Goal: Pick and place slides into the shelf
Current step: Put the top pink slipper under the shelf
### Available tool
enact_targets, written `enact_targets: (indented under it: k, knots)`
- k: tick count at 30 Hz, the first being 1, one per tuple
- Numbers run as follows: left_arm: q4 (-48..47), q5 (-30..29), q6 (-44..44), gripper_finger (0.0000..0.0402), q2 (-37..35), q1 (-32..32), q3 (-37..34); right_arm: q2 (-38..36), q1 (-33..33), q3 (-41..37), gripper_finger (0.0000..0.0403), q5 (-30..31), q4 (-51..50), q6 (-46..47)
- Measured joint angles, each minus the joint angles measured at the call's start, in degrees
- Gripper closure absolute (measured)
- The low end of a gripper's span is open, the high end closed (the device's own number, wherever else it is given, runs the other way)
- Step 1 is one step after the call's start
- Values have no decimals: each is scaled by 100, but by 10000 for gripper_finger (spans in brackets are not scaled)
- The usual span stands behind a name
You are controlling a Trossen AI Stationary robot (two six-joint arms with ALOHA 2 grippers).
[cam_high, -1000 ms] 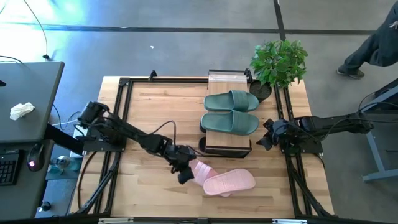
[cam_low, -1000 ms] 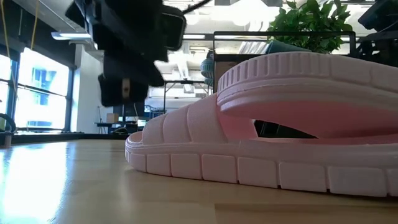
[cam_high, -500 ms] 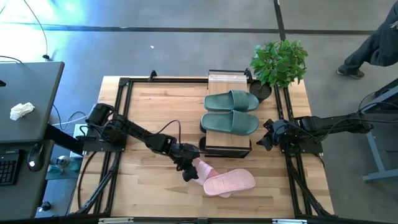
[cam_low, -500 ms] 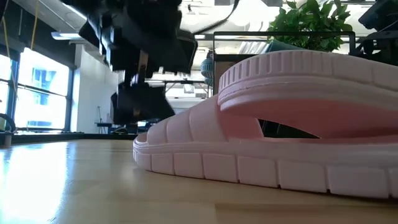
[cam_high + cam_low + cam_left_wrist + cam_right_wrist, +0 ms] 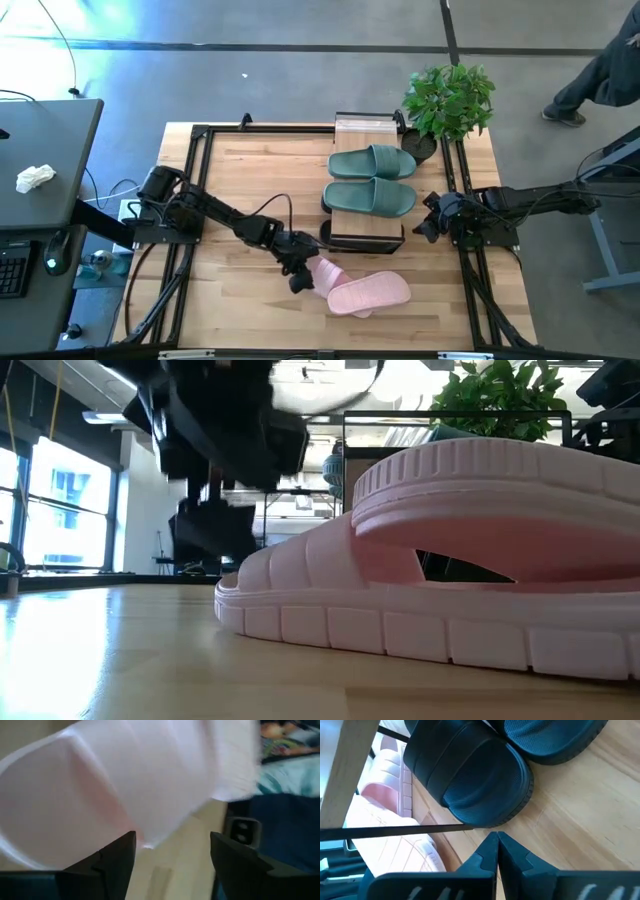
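Note:
The pale pink slides (image 5: 366, 291) lie on the tabletop near its near edge, one partly across the other (image 5: 322, 270). They fill the low view (image 5: 450, 550). My left gripper (image 5: 298, 277) is open, low at the left end of the pink pair (image 5: 125, 785). The sage green slides (image 5: 371, 180) lie side by side on the shelf's top board (image 5: 364, 129). A black slide (image 5: 470, 775) sits on the tabletop under the shelf. My right gripper (image 5: 421, 226) is shut and waits right of the shelf. My left gripper (image 5: 172, 837) comes in low from the table's left, and its open fingers (image 5: 117, 862) stand on either side of the pink slide's end edge (image 5: 145, 837). I cannot tell whether a finger touches that edge. The slide lies flat on the table.
A potted plant (image 5: 449, 99) stands at the far right corner behind the shelf. A black metal frame (image 5: 195, 190) runs along the table's sides. A dark desk (image 5: 45, 170) stands left of the table. A person (image 5: 605, 70) is on the floor at far right.
My left gripper has moved down and opened wider at the pink slides' left end. In the low view the pink slide's near end has slid a little away from the gripper along the table.

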Motion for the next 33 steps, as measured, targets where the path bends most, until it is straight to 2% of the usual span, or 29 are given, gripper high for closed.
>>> enact_targets:
  k: [7,12,14,17,22,27,30,33]
  knots:
    - [1030,416,604,188,-362,-416,72,-26,0,0,402,-169,-26,-127]
    - [1025,477,750,234,-448,-734,544,-73,-1,0,402,-177,-17,-163]
    - [884,326,1073,256,-459,-827,881,-73,-2,0,402,-181,-17,-269]
    - [-417,-355,2200,288,-472,-991,1552,-74,-2,0,402,-193,-13,-375]
    - [-3239,-2219,4011,322,-280,-1284,2823,-73,-1,0,402,-262,34,-458]
    - [-3586,-3688,6063,322,-105,-1529,3342,-74,-1,0,402,-261,88,-458]
    - [-3573,-4089,7372,310,91,-1622,3339,-72,0,0,402,-261,85,-430]
    - [-3591,-4131,8053,287,383,-1644,3339,-72,0,0,402,-250,109,-428]
